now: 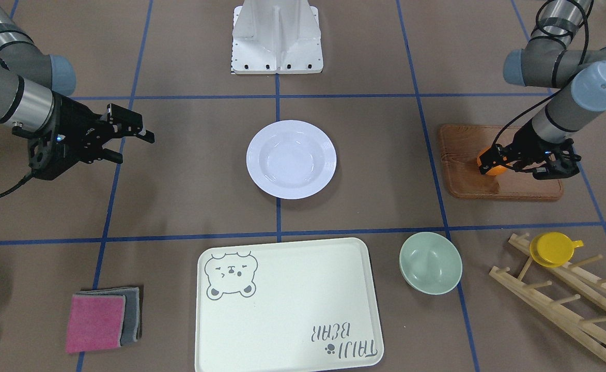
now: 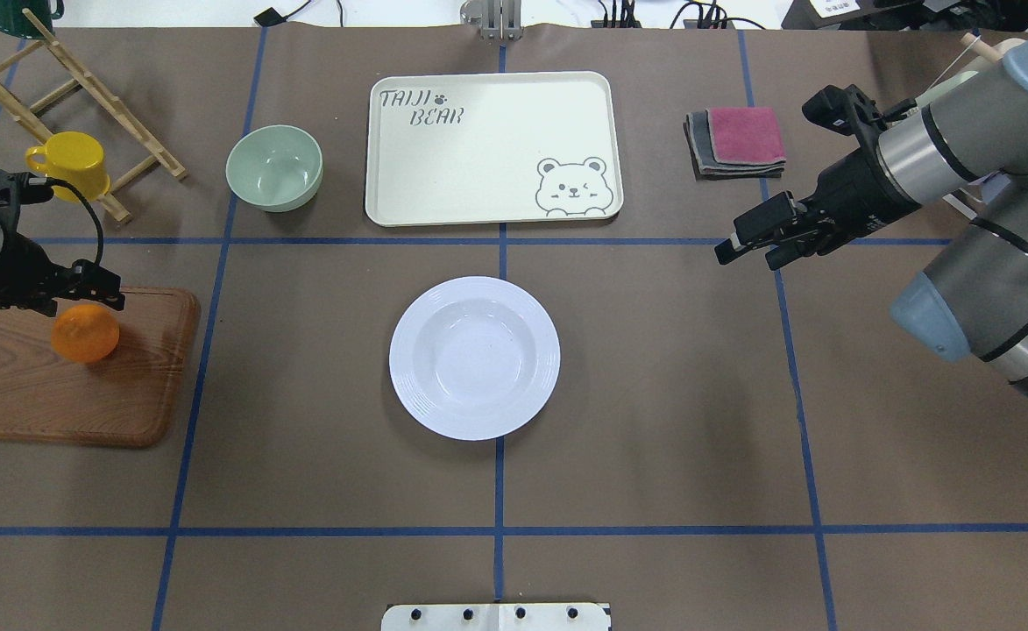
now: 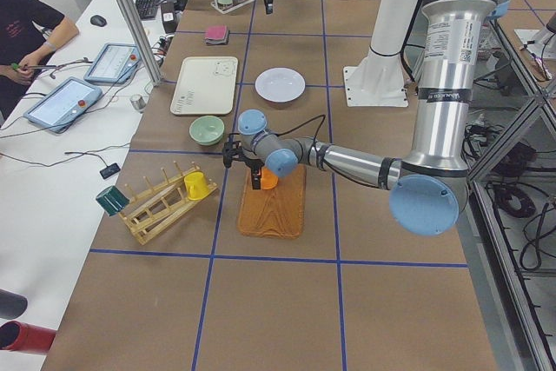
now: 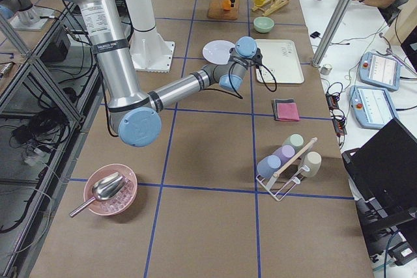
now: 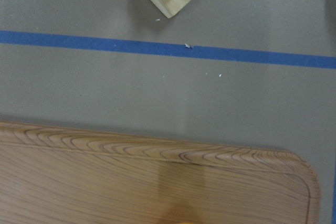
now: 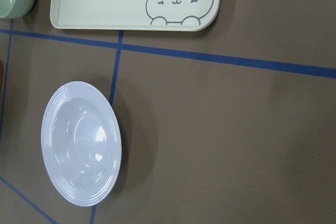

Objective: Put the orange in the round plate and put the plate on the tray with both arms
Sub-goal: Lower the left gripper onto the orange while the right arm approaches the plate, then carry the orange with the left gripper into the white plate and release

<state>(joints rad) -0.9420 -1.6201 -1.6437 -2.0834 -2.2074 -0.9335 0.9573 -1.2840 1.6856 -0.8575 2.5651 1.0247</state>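
Observation:
The orange is over the brown wooden board at the table's left end. My left gripper reaches down onto the orange and is open, not holding it; I cannot tell whether the fruit still touches the board. The white round plate sits bare in the middle of the table, with nothing in it. Beyond the plate lies the cream tray with the bear drawing, nothing on it. My right gripper hovers open and holds nothing, right of the plate and well apart from it.
A pale green bowl stands left of the tray. A yellow cup hangs on a wooden rack behind the board. Folded pink and grey cloths lie right of the tray. A person sits at the side desk.

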